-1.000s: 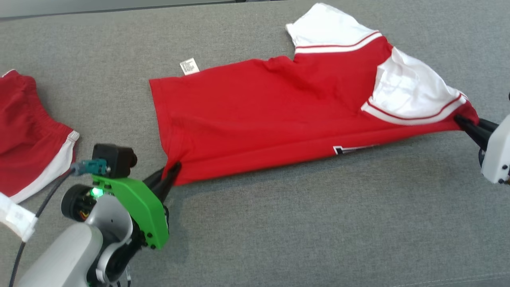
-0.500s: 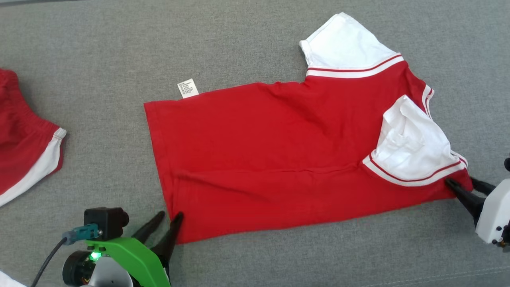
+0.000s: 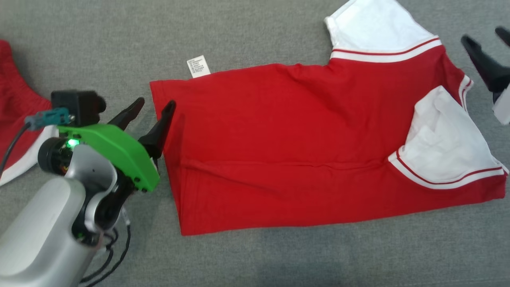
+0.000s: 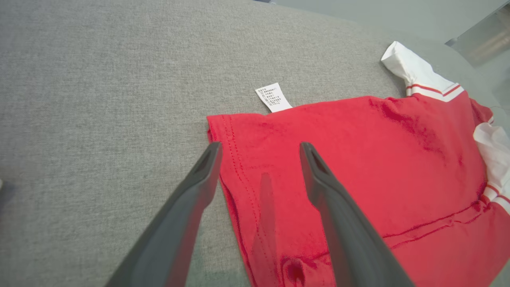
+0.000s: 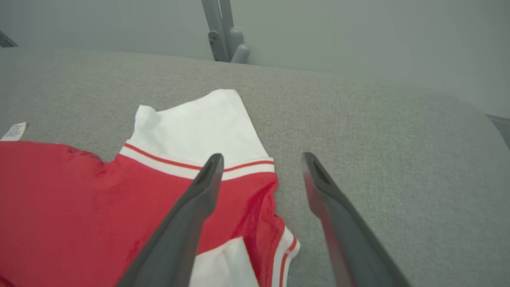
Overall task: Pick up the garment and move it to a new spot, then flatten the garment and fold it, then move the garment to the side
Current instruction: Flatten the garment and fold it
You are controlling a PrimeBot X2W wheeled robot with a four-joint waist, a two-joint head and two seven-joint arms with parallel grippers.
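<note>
Soft red knit garment (image 3: 287,147), folded lengthwise into a long blunt-cornered oblong, lying flat on the coarse grey woven worktop (image 3: 279,259). Double-stitched hem at its left end, and a shallow ridge running along its length. At its right end, a smooth white far sleeve (image 3: 370,24) with a red-and-white striped band, and a rumpled near sleeve (image 3: 442,147) lying on top of the red cloth. Small white printed care label (image 3: 198,66) sticking out at the garment's far left corner. Left gripper (image 3: 155,101) at the hem end, its smooth dark tapered fingers spread wide astride the hem edge, gripping nothing. Right gripper (image 3: 481,34) at the garment's far right edge by the far sleeve, likewise wide apart and empty. Another red-and-white cloth (image 3: 16,107) well off the garment's left end.
</note>
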